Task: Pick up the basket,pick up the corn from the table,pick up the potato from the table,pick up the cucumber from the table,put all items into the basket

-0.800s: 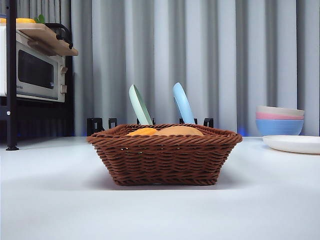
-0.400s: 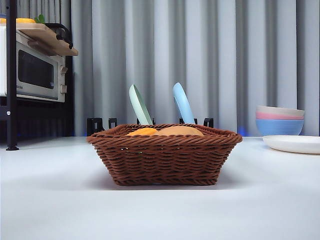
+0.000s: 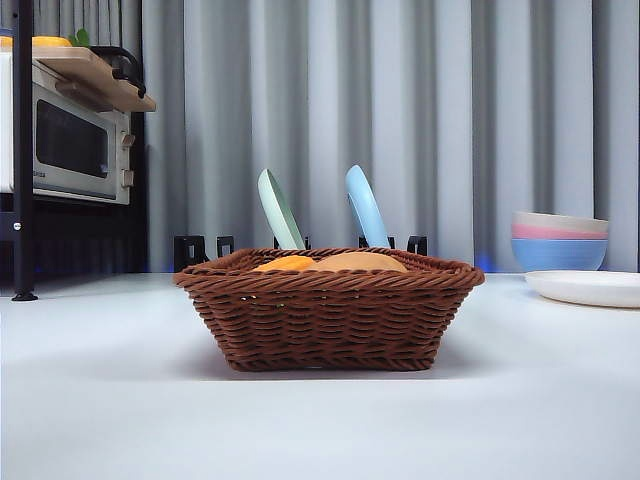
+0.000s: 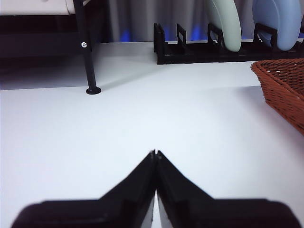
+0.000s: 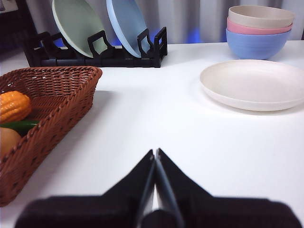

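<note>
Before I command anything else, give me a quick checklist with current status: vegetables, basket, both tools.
1. Corn inside the basket: ok.
2. Cucumber inside the basket: ok, green end shows between corn and potato.
3. Potato inside the basket: ok.
4. Basket resting flat on the table, upright: ok.
5. Left tool shut, holding nothing, apart from the basket: ok.
6. Right tool shut, holding nothing, beside the basket without touching it: ok.
</note>
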